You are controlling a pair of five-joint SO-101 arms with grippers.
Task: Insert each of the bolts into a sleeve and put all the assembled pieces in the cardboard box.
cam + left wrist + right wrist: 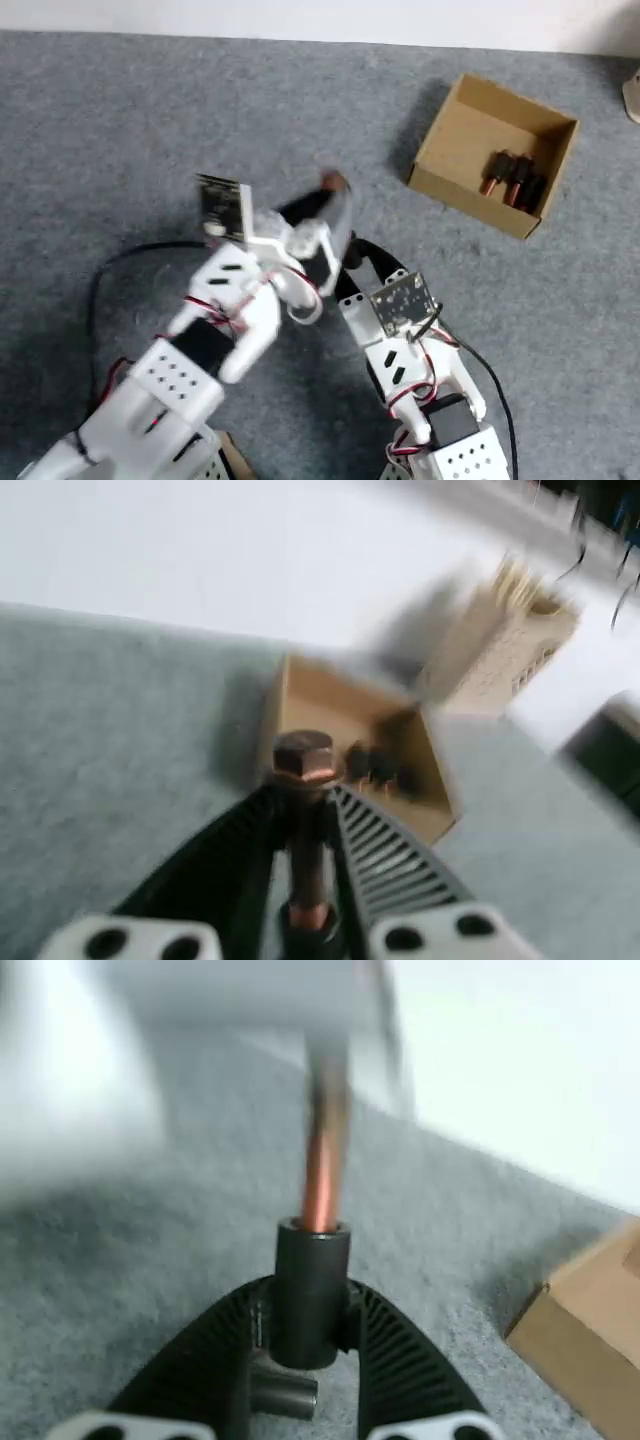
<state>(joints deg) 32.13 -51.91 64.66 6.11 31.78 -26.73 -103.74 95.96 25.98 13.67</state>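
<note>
Left claw point(305, 815): clamped on bolt point(303, 760). Right claw point(312, 1310): clamped on sleeve point(312, 1275), bolt shank at its mouth. Handling: line up both axes, push straight. Cardboard box point(465, 195): near.

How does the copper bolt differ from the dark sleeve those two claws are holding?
The bolt is copper-coloured and slim with a hexagonal head; the sleeve is black, thicker and headless. The bolt sits in the left gripper, the sleeve in the right gripper. Both are clamped, the bolt's tip at the sleeve's mouth.

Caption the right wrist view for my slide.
Right gripper clamps a dark sleeve, copper bolt shank at its open end.
</note>
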